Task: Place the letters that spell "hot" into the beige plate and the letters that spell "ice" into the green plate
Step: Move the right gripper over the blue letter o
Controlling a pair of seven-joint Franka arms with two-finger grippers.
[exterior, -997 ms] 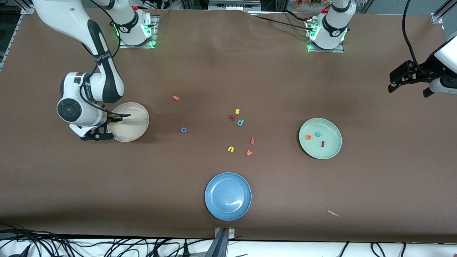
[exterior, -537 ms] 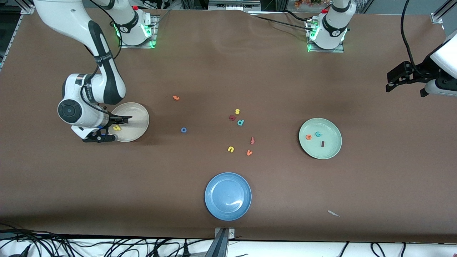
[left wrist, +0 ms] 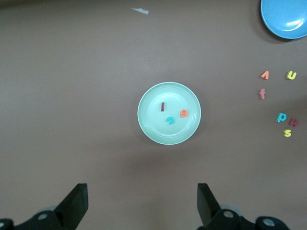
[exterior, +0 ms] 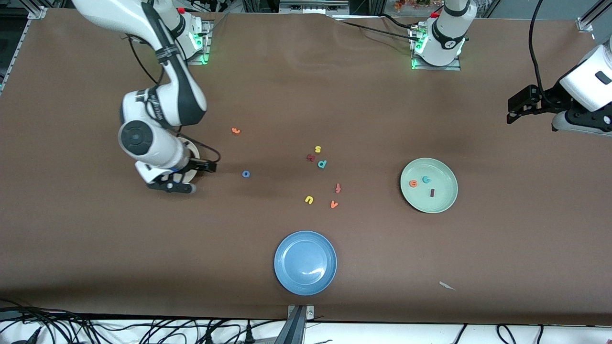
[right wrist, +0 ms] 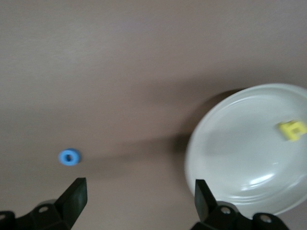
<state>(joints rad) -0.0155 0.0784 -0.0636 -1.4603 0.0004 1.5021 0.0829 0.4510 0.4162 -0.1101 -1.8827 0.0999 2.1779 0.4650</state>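
The beige plate [exterior: 193, 152] is mostly hidden under my right arm; in the right wrist view the beige plate [right wrist: 240, 163] holds the yellow h [right wrist: 292, 130]. My right gripper [exterior: 198, 177] [right wrist: 139, 203] hangs open and empty over the table beside that plate. The blue o [exterior: 245, 174] [right wrist: 70, 157] lies on the table toward the middle. Two orange letters lie loose, a hooked one [exterior: 235, 130] and a crossed one [exterior: 338, 188]. The green plate [exterior: 442, 200] [left wrist: 153, 127] holds the orange e [exterior: 413, 183], teal c [exterior: 426, 179] and dark red i [exterior: 432, 192]. My left gripper [exterior: 516, 109] [left wrist: 142, 206] waits open, high over the left arm's end.
A blue plate [exterior: 305, 263] stands nearest the front camera. Loose in the middle lie a yellow s [exterior: 317, 149], a dark red letter [exterior: 311, 157], a teal p [exterior: 322, 164], a yellow u [exterior: 309, 199] and an orange v [exterior: 334, 204]. A white scrap [exterior: 447, 285] lies near the front edge.
My right gripper opened, left the yellow h in the beige plate and moved off the plate toward the blue o. The left arm drifted slightly.
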